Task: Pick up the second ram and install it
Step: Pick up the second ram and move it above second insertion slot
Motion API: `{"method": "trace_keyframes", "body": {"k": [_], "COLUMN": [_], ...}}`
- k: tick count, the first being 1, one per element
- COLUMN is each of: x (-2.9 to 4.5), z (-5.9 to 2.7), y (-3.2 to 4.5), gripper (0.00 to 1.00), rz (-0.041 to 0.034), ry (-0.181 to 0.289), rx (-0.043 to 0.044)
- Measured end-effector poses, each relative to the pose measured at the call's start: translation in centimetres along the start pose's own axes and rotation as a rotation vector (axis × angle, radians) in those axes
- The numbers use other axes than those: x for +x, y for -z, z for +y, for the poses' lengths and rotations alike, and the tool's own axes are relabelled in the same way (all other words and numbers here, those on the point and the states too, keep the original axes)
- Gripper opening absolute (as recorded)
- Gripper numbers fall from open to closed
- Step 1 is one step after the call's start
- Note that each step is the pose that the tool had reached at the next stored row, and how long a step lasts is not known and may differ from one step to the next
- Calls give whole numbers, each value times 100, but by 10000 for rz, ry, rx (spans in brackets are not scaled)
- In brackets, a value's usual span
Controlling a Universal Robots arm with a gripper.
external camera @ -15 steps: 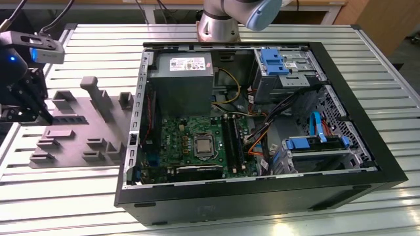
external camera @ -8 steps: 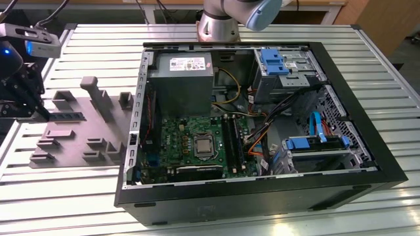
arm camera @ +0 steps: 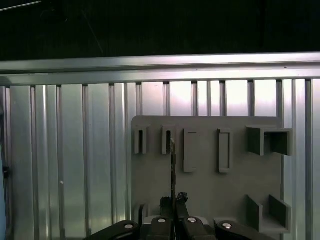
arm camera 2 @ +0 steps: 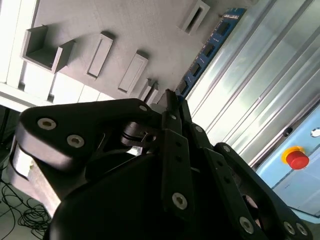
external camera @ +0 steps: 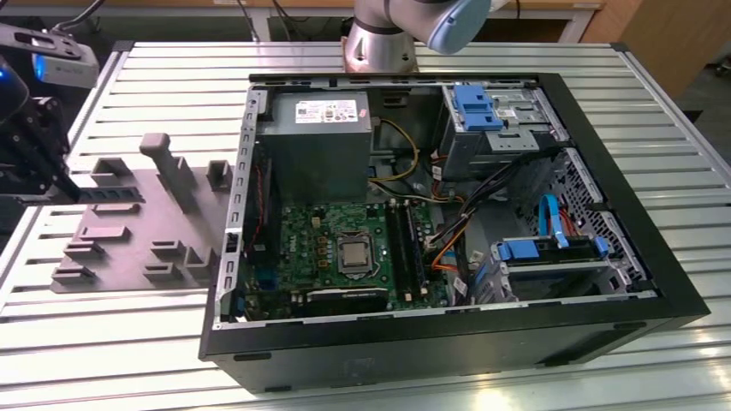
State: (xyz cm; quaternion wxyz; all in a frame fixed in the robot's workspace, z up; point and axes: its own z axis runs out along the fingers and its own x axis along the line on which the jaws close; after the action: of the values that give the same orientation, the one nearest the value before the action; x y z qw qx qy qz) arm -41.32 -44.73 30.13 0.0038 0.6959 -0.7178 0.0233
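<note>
The second ram (arm camera 2: 212, 42) is a thin blue-green stick held in the air above the grey holder plate (external camera: 126, 231), at the exterior view's left. In the first wrist view the ram (arm camera: 173, 165) shows edge-on as a thin line running to my fingertips. My gripper (arm camera 2: 170, 100) hangs over the plate's outer side (external camera: 60, 181), and its two black fingers are closed together on the near end of the stick (arm camera: 173, 201). The ram (external camera: 115, 195) is lifted clear of the holder. The motherboard's black slots (external camera: 400, 244) lie inside the open computer case (external camera: 639, 257).
The case stands on a ribbed aluminium table (external camera: 686, 145), with a power supply (external camera: 314, 137), blue drive brackets (external camera: 474, 107) and loose cables inside. Upright posts and pockets rise from the holder plate (arm camera: 260, 165). A red stop button (arm camera 2: 298, 159) sits beyond the table.
</note>
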Motion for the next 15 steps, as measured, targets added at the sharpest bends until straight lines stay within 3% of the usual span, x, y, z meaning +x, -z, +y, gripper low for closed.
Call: {"method": "trace_keyframes", "body": {"k": [9,15], "x": [1,-1], "z": [-5,-10], "y": [201,376], "gripper": [14,14], "rz": [0,1], "ry": [0,0], "rx": [0,-1]}}
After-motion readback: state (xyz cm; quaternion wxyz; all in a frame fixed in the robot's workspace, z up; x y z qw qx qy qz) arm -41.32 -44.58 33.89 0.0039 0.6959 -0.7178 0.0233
